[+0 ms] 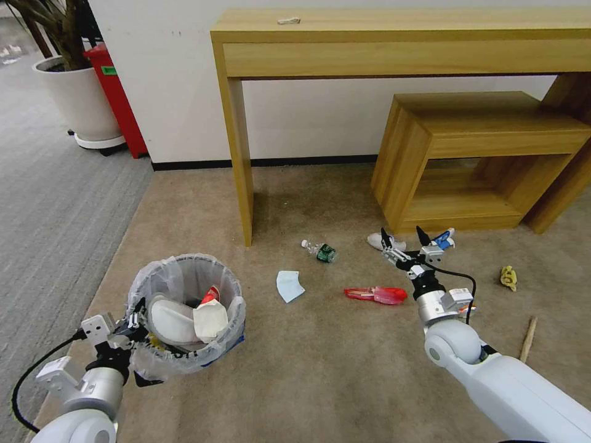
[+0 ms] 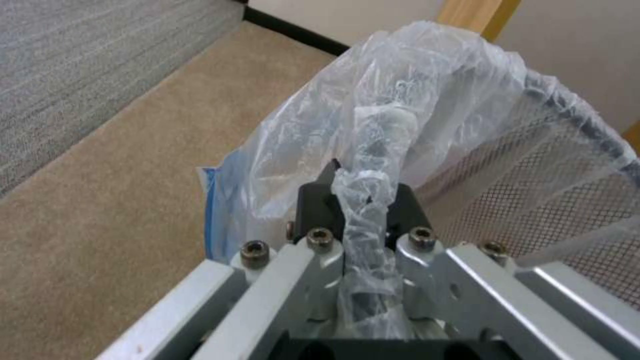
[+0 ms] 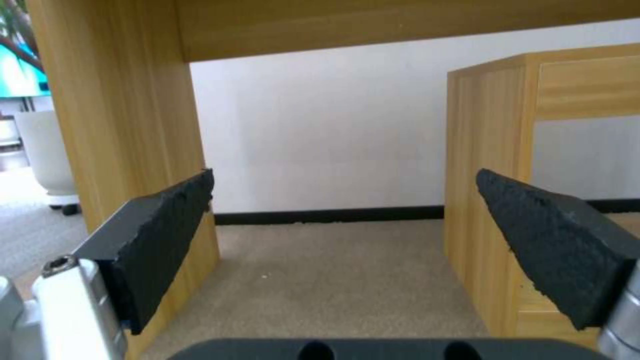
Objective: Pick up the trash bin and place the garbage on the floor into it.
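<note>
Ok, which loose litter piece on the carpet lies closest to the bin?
The blue mask: flat and pale blue, it lies nearest the trash bin; the small bottle and red wrappers lie farther off.

white wall (image 1: 308,123) | wooden tables (image 1: 400,37) (two) | grey carpet (image 1: 49,203)

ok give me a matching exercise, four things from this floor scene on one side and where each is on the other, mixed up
Things:
1. trash bin
2. blue mask
3. red wrapper
4. wooden stick

Places:
A. carpet, right of the right arm
B. rim clamped in the left hand
C. carpet, below the small bottle
D. carpet, just left of the open right hand

Pairs: 1-B, 2-C, 3-D, 4-A
</note>
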Controlling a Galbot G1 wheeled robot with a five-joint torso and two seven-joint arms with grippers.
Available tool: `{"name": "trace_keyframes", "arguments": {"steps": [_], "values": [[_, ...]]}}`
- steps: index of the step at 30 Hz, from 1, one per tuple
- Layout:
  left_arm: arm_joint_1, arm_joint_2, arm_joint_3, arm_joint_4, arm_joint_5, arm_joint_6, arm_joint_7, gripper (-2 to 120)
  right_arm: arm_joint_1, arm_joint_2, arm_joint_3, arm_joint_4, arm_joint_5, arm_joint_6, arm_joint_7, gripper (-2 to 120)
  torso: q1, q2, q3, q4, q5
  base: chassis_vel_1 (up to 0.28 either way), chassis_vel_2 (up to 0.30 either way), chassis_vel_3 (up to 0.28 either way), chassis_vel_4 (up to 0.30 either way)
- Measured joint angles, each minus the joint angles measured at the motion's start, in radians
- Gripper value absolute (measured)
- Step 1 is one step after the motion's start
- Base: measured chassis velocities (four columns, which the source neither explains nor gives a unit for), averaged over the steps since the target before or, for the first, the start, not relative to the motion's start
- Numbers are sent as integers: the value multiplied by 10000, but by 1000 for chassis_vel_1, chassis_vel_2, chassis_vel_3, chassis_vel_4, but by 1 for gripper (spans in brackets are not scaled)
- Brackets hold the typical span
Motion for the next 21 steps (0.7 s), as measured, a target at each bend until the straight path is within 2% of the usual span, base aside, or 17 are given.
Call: {"name": "trace_keyframes", "arguments": {"steps": [21], "values": [[94,-24,-7,-178,16,-3,-14,3,-275,-122,368,21,-351,16,-7,100,0,0,0,0,-1,0,0,0,0]]}}
